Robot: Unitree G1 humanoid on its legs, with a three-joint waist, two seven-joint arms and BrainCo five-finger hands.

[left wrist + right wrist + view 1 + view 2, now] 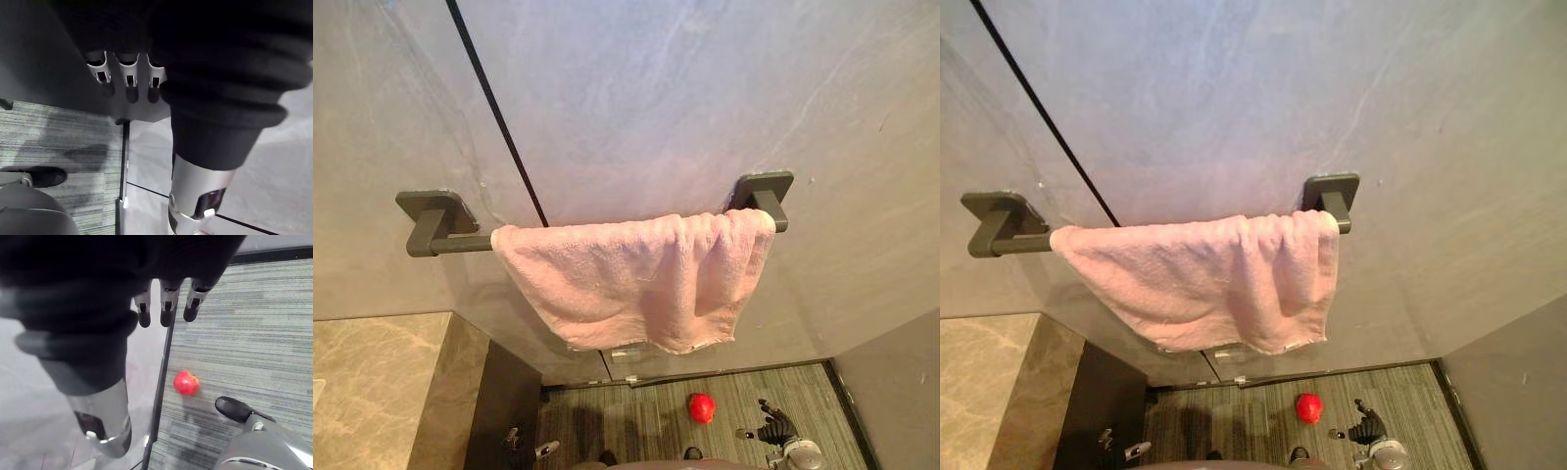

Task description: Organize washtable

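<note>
A pink towel (636,279) hangs draped over a dark grey wall rail (445,238), bunched toward the rail's right end and sagging lower there. The marble washtable top (367,392) shows at the lower left. My left hand (128,73) hangs low beside the dark cabinet side (504,401), fingers relaxed and holding nothing. My right hand (166,308) hangs low on the other side over the carpet, fingers straight and empty, and also shows in the left eye view (781,431).
A red ball-like object (186,383) lies on the striped grey carpet (254,333) near the wall's base. A grey marbled wall (685,98) with a dark vertical seam stands behind the rail. A dark wall panel (901,392) closes the right side.
</note>
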